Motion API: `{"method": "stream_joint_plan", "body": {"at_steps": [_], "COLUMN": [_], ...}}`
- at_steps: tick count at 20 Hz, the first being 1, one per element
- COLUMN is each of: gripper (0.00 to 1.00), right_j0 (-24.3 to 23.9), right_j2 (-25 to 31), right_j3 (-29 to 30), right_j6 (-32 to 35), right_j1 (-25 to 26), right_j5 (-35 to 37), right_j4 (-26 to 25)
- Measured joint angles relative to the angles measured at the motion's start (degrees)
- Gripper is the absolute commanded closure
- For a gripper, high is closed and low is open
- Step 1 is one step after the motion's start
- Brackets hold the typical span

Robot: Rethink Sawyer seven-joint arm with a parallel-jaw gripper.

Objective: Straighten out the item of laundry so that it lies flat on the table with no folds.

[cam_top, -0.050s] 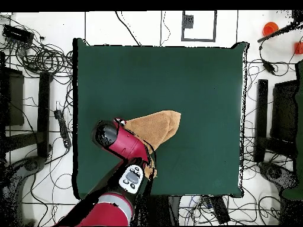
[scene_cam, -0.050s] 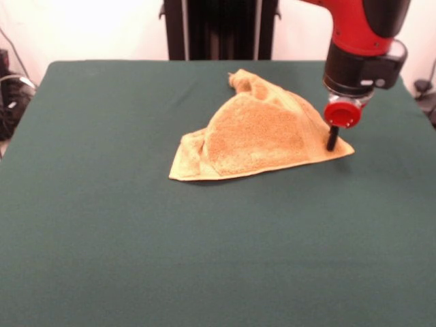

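The item of laundry is a golden tan-orange towel lying right of the middle of the dark green table. It is folded over itself into a rough triangle, and a bunched end points to the far edge. My gripper comes down under a red disc and stands at the towel's right-hand corner, touching or just above the cloth. In the overhead view the towel sticks out from under the red arm, which hides the gripper and part of the cloth.
Green table cloth stretches wide in front of the towel and to its left and right. Off the table, the overhead view shows tangled cables, black stands and an orange object on the floor.
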Motion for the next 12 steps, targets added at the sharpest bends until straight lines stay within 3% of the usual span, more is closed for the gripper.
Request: {"method": "stream_joint_plan", "body": {"at_steps": [12], "gripper": [1.00], "right_j0": [-1.4], "right_j2": [0.1], "right_j3": [0.0], "right_j6": [0.0], "right_j1": [-0.2], "right_j5": [0.0], "right_j4": [0.0]}}
